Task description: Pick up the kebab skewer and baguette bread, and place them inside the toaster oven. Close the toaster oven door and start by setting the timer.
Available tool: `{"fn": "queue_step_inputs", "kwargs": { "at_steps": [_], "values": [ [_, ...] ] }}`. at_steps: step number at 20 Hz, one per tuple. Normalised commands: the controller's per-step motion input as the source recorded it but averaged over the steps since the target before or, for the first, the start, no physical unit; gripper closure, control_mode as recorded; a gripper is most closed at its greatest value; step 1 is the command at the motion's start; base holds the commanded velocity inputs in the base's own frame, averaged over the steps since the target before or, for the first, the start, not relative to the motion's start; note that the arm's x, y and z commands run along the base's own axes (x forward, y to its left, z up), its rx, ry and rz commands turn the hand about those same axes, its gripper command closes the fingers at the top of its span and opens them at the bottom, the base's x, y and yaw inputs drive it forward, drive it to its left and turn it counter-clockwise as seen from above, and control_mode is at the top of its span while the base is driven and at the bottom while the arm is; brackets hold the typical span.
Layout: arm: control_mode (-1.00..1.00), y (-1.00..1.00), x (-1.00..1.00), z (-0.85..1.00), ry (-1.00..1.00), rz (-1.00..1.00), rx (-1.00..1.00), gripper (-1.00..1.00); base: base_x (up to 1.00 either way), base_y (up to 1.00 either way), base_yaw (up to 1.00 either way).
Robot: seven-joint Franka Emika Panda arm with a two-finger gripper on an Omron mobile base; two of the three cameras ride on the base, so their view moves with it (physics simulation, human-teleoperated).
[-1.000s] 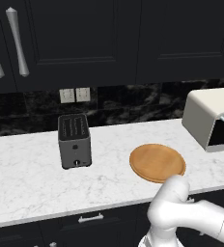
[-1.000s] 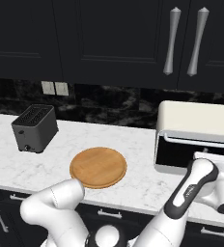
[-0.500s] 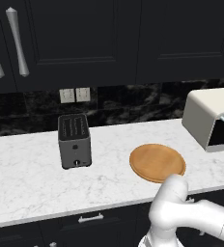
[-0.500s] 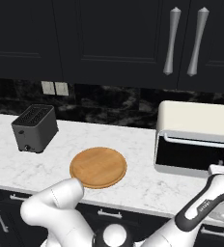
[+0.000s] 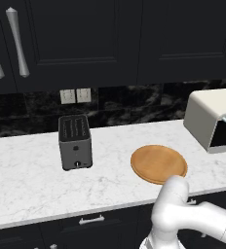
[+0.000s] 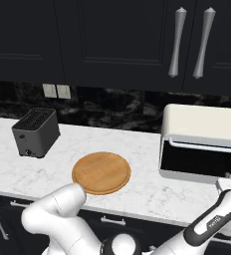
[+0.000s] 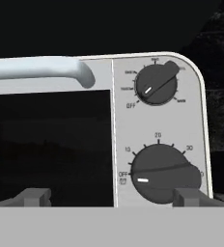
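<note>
Since the earlier frames, the white arm had swung lower and further right, leaving the oven's front unobstructed in the right base view. The cream-white boxy toaster oven [image 6: 203,144] stood at the right end of the white marble counter [image 5: 32,185], its dark glass door [image 6: 197,160] shut beneath the silver bar handle [image 6: 203,146]. In the hand view, the gripper [image 7: 113,197] faced the oven's control panel with its fingertips [image 7: 189,195] spread wide, holding nothing; the lower grey timer knob [image 7: 163,174] pointed at OFF. A round wooden plate [image 6: 101,172] lay bare nearby, and a dark grey slot toaster [image 5: 75,141] stood well to its left.
</note>
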Motion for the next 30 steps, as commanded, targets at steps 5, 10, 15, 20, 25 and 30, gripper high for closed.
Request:
{"fn": "queue_step_inputs", "kwargs": {
  "at_steps": [5,10,15,20,25,30],
  "values": [
    [-1.00,-0.18,0.13,-0.09,0.00,0.06,0.03,-1.00,0.00,0.00,0.00],
    [-1.00,-0.23,0.23,0.00,0.00,0.03,0.03,-1.00,0.00,0.00,0.00],
    [-1.00,-0.25,0.12,-0.04,0.00,0.00,0.02,-1.00,0.00,0.00,0.00],
    [-1.00,-0.02,-0.01,-0.12,0.00,0.00,0.00,-1.00,0.00,0.00,0.00],
    [-1.00,0.25,-0.13,-0.07,0.00,0.00,0.00,-1.00,0.00,0.00,0.00],
    [-1.00,0.46,-0.04,-0.07,-0.01,0.00,0.00,-1.00,0.00,0.00,0.00]
  ]
}}
